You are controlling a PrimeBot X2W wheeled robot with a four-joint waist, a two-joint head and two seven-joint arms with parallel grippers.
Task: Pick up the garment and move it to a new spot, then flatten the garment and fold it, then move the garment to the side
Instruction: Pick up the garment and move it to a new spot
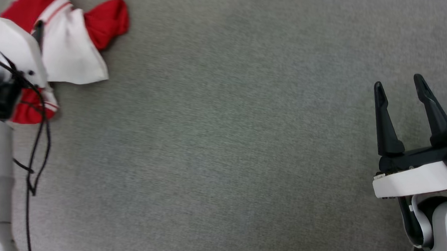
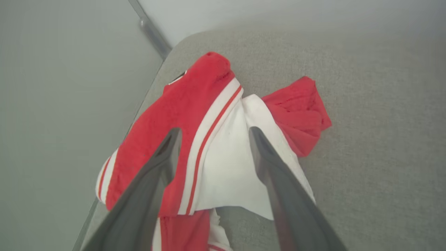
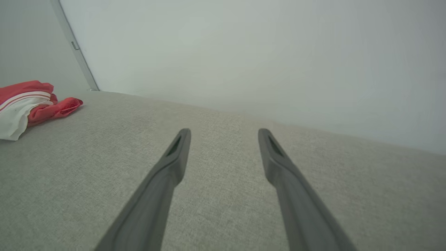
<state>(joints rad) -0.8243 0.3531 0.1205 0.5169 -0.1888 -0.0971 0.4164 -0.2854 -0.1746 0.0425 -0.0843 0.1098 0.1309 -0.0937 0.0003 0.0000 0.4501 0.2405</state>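
The garment [image 2: 216,153] lies crumpled in a heap directly under the left gripper [image 2: 214,131]. It is a red shirt with a white sleeve uppermost and red-and-white striped trim running between the two colours. In the left wrist view that trim runs roughly the way the fingers point, from close in at the wrist out to a red peak beyond the fingertips. The heap's long axis therefore seems to lie along the gripper, not across it. A red lobe sticks out past the finger on that view's right. The other side of the heap reaches the edge of the grey woven surface [image 2: 366,139], just beside a pale wall [image 2: 69,104].

The left gripper's fingers are spread wide with nothing between them. One is over the red body and the other over the white sleeve, with the trim in the gap. I cannot tell whether the tips touch the cloth.

In the head view the garment [image 1: 72,54] is partly hidden by the pale left arm [image 1: 7,46]. The right gripper [image 1: 400,84] is well apart from it across bare fabric, also spread wide and holding nothing. From the right wrist the shirt [image 3: 28,104] lies far off to that view's left of the fingers.

The left arm is clearly the nearer, so the pick looks like its job: a short drop, then closing across the trim.
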